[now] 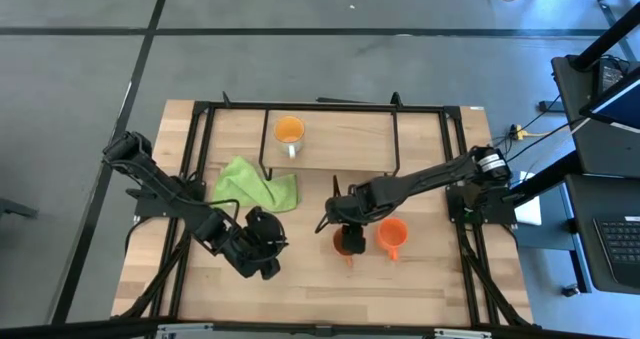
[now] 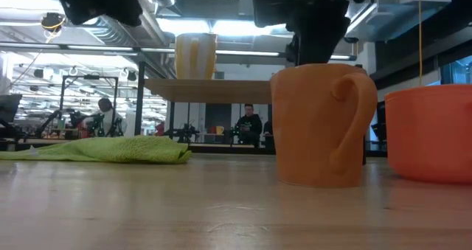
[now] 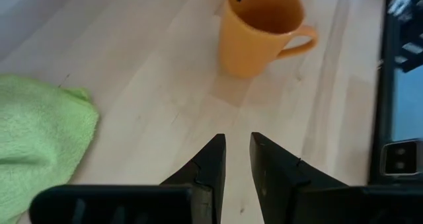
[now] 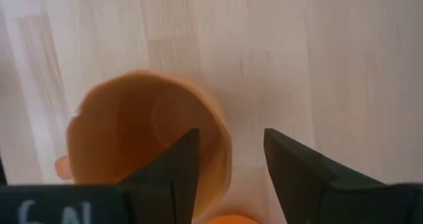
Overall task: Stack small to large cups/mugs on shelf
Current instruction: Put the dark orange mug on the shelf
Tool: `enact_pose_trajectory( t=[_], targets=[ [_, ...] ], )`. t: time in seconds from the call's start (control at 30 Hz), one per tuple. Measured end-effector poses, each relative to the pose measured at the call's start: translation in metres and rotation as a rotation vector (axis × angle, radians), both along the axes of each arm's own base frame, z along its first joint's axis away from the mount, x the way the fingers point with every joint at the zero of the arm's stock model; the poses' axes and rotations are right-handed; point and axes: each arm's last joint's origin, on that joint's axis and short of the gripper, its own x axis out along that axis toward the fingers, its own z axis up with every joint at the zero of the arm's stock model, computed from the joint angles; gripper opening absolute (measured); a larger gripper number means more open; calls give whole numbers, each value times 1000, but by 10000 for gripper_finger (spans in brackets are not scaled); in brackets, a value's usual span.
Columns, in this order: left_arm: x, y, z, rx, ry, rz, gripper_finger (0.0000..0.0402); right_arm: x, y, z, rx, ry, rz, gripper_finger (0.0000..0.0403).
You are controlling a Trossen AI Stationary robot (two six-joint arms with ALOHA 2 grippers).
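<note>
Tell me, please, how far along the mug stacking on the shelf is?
Done: the yellow-orange mug stands on the light-wood shelf. In hand: the right gripper, open, straddles the rim of the brownish-orange mug on the table. Left: that mug and the bright red-orange mug. The left gripper waits.

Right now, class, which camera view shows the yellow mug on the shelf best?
The high view: the yellow mug shows whole, standing on the shelf. The low view shows only its side from below. Neither wrist view shows it.
</note>
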Motion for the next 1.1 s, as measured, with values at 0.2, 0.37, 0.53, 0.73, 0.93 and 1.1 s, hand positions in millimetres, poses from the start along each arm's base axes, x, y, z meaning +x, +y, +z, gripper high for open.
enact_pose_trajectory(
  t=[0.2, 0.37, 0.53, 0.73, 0.93, 1.1],
  targets=[
    [0, 2, -3, 4, 7, 5, 64, 1, 0, -5, 4, 16, -23, 168],
    [1, 4, -3, 10, 8, 8, 64, 2, 0, -5, 10, 18, -46, 152],
    [3, 7, -3, 13, 11, 19, 64, 2, 1, -7, 11, 23, -51, 111],
    [2, 8, -4, 22, 18, 20, 64, 4, 1, -11, 16, 33, -71, 93],
    [2, 8, -4, 25, 21, 21, 64, 3, 1, -12, 14, 44, -74, 84],
    [2, 8, -4, 33, 16, 27, 64, 0, 1, -12, 19, 75, -72, 35]
  ],
)
